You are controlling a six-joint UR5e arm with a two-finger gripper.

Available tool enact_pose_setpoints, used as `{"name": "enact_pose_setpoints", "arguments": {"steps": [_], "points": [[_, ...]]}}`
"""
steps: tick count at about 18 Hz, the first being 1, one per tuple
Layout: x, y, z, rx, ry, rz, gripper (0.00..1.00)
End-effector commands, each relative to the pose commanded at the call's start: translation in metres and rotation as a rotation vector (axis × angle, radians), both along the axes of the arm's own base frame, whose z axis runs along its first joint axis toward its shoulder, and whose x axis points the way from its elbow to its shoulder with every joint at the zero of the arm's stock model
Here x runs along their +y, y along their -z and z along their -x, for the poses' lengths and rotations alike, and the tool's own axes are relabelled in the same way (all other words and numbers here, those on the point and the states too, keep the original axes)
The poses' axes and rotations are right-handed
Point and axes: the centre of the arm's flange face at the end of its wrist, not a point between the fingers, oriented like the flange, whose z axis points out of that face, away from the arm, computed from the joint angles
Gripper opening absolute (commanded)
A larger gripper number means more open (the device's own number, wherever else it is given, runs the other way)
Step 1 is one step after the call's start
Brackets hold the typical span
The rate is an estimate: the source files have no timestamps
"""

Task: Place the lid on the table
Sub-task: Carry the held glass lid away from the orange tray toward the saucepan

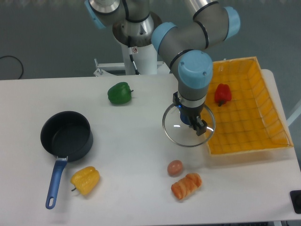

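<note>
The round clear glass lid [176, 134] with a metal rim hangs well above the white table [136, 146], its right edge overlapping the left rim of the orange tray. My gripper [190, 121] points down over the lid's centre and is shut on its blue knob, which the fingers mostly hide. The lid does not touch the tabletop.
An orange mesh tray [244, 136] at the right holds a red pepper [222, 93]. A black saucepan [67, 136] with a blue handle sits at the left, a yellow pepper [85, 180] below it. A green pepper [119, 93], a brown egg-like ball [175, 167] and a croissant [186, 185] also lie on the table.
</note>
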Motion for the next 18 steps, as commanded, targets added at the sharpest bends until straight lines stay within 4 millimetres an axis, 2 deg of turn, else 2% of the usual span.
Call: {"name": "enact_pose_setpoints", "arguments": {"steps": [6,12,15,18], "points": [[0.029,0.007,-0.031,-0.002,-0.049,0.006,0.53],[0.055,0.032,-0.090,-0.034,-0.079,0.041,0.53],[0.054,0.047,-0.111,-0.045,-0.099,0.055,0.53],[0.063,0.057,-0.131,-0.030,-0.087,0.042,0.53]]}}
